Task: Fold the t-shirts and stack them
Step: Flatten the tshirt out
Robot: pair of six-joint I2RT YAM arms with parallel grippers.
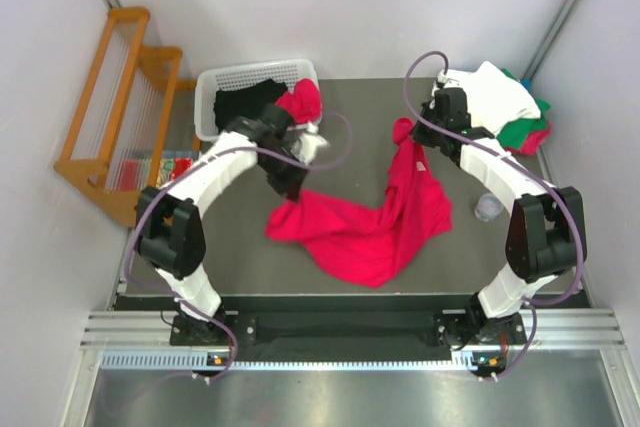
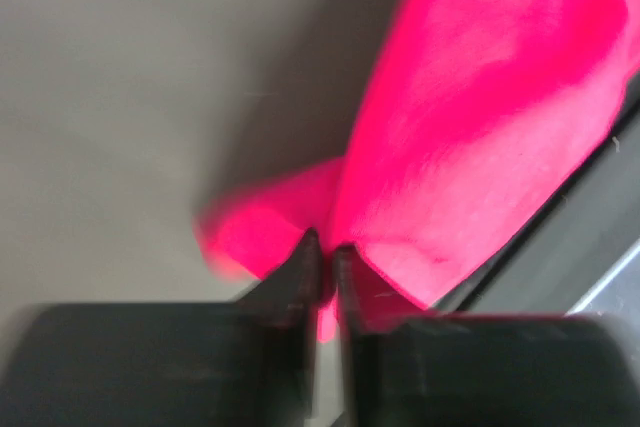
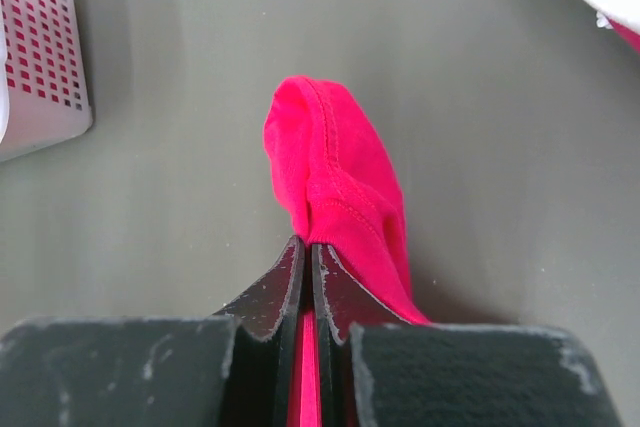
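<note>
Left gripper is clamped on a corner of the red tee; fingers pressed nearly together w/ fabric pinched between the tips. In the left wrist view the cloth fans out up and to the right from the pinch point; view is blurred. From above, that gripper sits at the tee's left end, just in front of the basket.

Right gripper is also closed on the tee: a hemmed fold sticks out past the tips, stitching visible, rest of cloth trailing under the fingers. From above, right gripper holds the far, narrow end of the tee.

Tee lies between the two arms, bunched and twisted, not flat; bulk sags toward the near edge of the table, mid-table.

Basket holds a black tee and another red tee draped over its right rim. Far right corner: stack w/ white tee on top, green tee and a red edge below it. Clear cup stands beside the right arm, apart from the held tee.
</note>
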